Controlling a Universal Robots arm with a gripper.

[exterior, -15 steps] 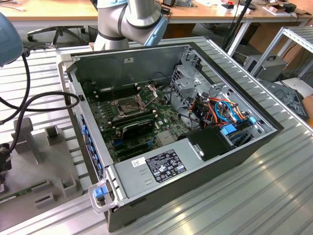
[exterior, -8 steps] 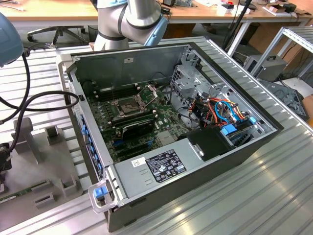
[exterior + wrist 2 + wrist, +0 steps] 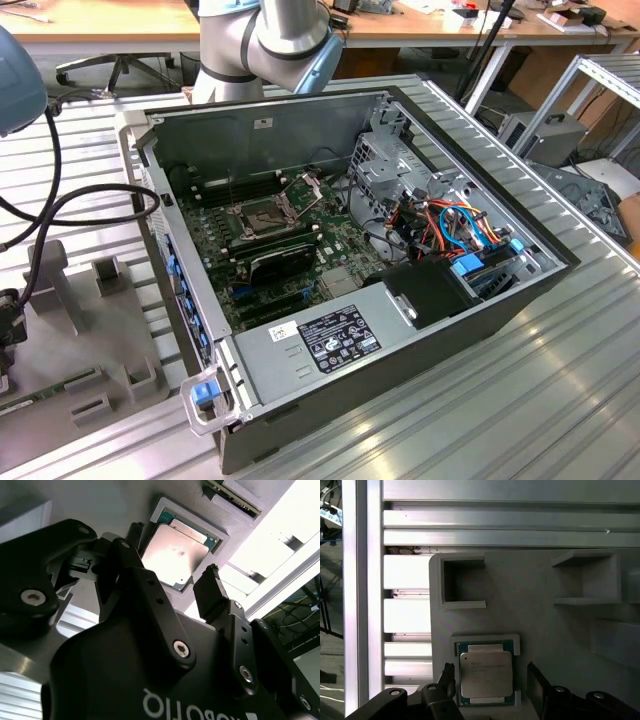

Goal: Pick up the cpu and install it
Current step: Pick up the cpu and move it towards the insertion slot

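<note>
Currently pincer (image 3: 489, 668) spread apart, flanking cpu (image 3: 486, 674) seated in grey holder (image 3: 530, 580) on slotted aluminium table (image 3: 470, 520).

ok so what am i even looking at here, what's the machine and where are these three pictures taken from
It is a robot arm carrying a black two-fingered gripper. The exterior view looks from off the arm at an open computer case lying on a metal table. Both wrist views come from cameras riding on the arm, looking past the gripper. Between its open fingers the cpu, a small square chip, lies in a pocket of a grey holder. Nothing is held.
</note>
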